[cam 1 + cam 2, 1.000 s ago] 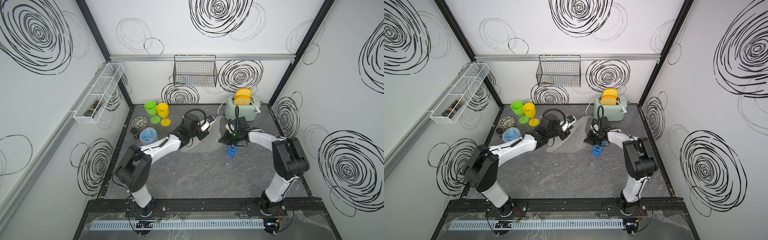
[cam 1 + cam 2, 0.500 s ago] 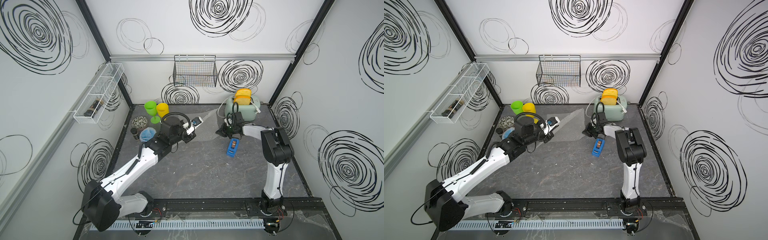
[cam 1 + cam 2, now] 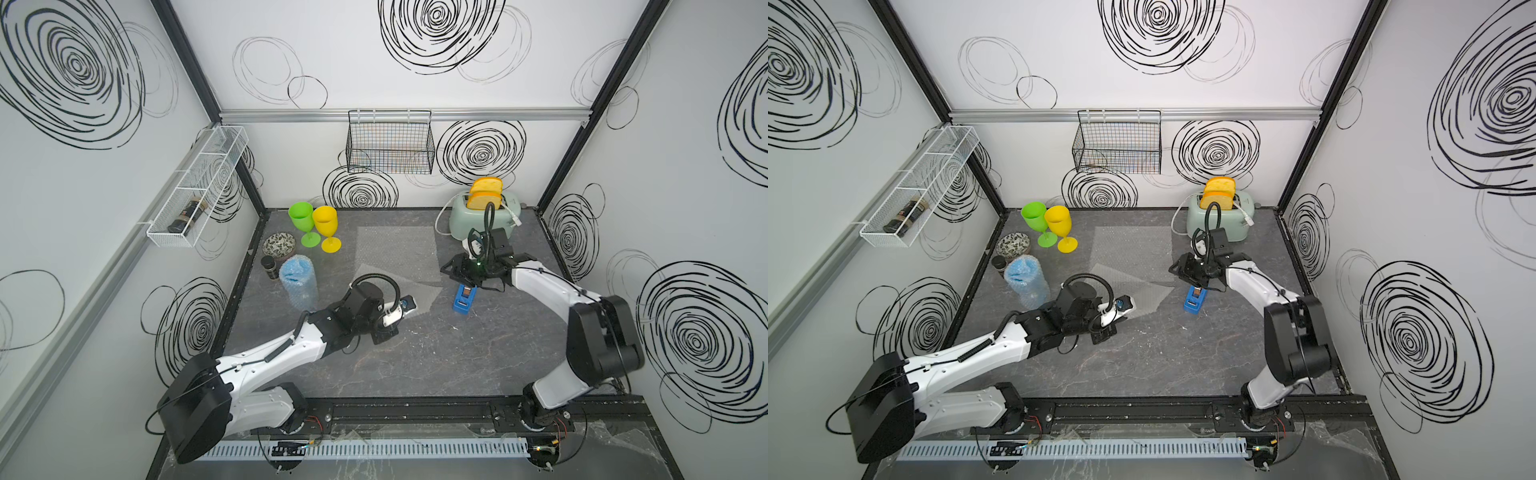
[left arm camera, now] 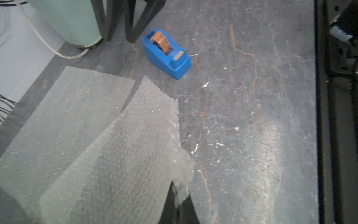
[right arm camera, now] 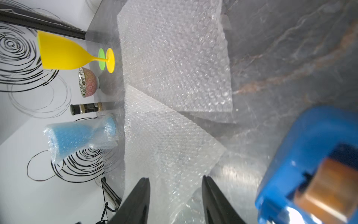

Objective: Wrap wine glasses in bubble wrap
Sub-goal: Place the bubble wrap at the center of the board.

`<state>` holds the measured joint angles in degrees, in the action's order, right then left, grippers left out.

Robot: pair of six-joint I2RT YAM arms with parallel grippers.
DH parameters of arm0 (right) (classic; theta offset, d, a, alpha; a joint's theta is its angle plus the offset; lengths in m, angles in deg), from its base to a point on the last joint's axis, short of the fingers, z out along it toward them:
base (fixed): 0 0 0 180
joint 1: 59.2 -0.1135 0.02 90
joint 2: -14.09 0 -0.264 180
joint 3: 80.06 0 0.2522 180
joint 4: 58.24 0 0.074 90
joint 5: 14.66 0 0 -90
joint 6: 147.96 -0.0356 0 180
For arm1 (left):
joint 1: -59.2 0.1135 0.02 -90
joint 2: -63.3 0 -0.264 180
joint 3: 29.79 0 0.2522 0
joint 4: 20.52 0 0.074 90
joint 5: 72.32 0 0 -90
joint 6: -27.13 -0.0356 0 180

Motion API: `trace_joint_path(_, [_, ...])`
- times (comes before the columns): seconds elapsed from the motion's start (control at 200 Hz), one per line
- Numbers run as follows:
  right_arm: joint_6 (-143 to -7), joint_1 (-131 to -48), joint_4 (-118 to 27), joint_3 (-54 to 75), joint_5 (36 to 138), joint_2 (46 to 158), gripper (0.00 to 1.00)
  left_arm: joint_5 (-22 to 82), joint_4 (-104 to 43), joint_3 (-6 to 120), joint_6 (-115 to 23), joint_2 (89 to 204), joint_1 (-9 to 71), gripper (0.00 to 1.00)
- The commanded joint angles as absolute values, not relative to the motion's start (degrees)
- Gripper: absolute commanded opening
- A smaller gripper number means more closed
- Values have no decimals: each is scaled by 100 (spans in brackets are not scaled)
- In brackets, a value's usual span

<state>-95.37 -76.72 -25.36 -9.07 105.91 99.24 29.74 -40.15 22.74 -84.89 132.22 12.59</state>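
Counted three plastic stemmed goblets, back left: green goblet (image 3: 301, 216) and yellow goblet (image 3: 325, 220) bare, blue goblet (image 3: 297, 280) bundled in bubble film. Two clear bubble-wrap sheets (image 3: 395, 245) overlapping mid-table. Near sheet (image 3: 399, 286) pinched at its corner by left gripper (image 4: 177, 205), right gripper (image 5: 175, 186) parted over it, blue tape dispenser (image 3: 463, 297) just beside.

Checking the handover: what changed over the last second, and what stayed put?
The left gripper, shut on a bubble wrap sheet, dragged its corner toward the front. The right gripper opened over that sheet. The other sheet, green goblet, yellow goblet, wrapped blue goblet and tape dispenser stayed put.
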Motion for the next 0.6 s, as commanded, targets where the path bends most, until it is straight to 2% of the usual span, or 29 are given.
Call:
trace_joint_path(0.0, [-9525,-7958,-1985,-1377,10478,9262,50,3232,-3666,2237,-8170,13398,913,17])
trace_joint_path(0.05, [-9586,-8085,-1976,-1538,10447,9008,50,3421,-3674,2260,-8052,13446,810,43])
trace_joint_path(0.18, [-9700,-8586,-2249,-1776,10200,8830,48,3934,-3794,2451,-7859,13323,952,71])
trace_joint_path(0.325, [-9723,-9095,-2351,-1416,10137,9647,46,4226,-4006,2761,-7793,12917,1901,83])
trace_joint_path(0.465, [-9512,-9652,-2212,-567,9956,10744,46,4361,-4209,3010,-7946,12430,3023,99])
trace_joint_path(0.59, [-9367,-10153,-2228,5,9844,11618,46,4203,-3851,3267,-7422,12337,4198,98])
